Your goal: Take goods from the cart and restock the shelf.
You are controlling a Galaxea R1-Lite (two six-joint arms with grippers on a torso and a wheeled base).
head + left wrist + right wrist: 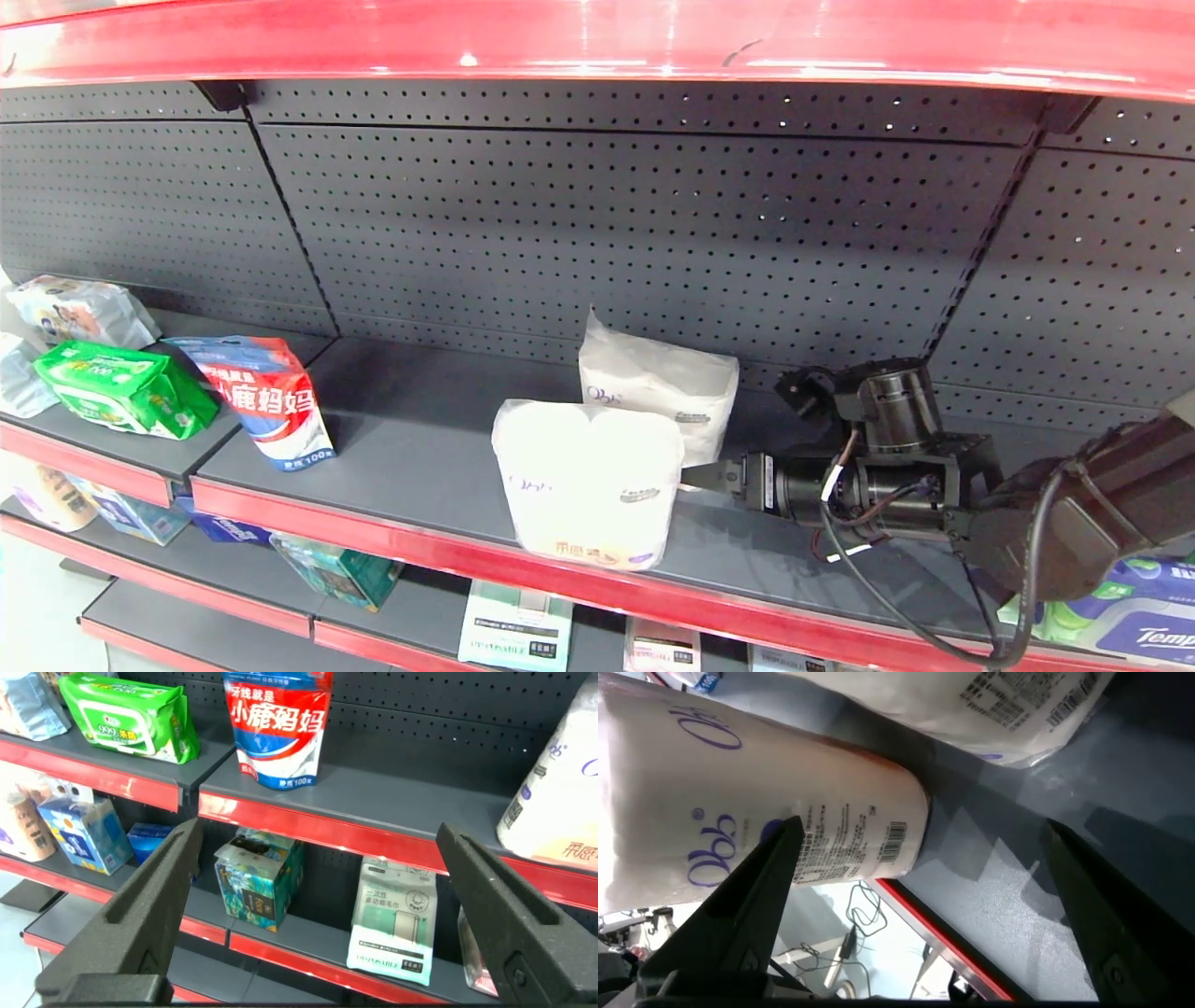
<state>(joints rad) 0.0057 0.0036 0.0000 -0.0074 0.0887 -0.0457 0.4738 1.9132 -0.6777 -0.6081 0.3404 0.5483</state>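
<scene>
**Pack on the shelf, right arm beside it**

From where I stand, this looks like the end of a placing step. The front pack (588, 485) stands upright near the shelf (420, 439) lip, and the right gripper (707, 478) sits low on the board just at its right side. The jaws are spread wide with nothing between them pressed or held. The right wrist view shows the front pack (775, 812) lying ahead of the fingers, not clamped. The left gripper (318, 833) hangs lower down, facing the shelves beneath, also wide open and empty.

Next, I'd guess the right arm needs to draw straight back without brushing the pack, which is soft and close enough to the edge to tip forward. Then it's back to the cart for more.

Counting the top board:
- two white packs, the front one and a rear pack (658, 392) against the back panel
- one red-and-blue bag (271, 401)
- one green pack (126, 387)
- one pale pack (84, 313) behind the green one
</scene>
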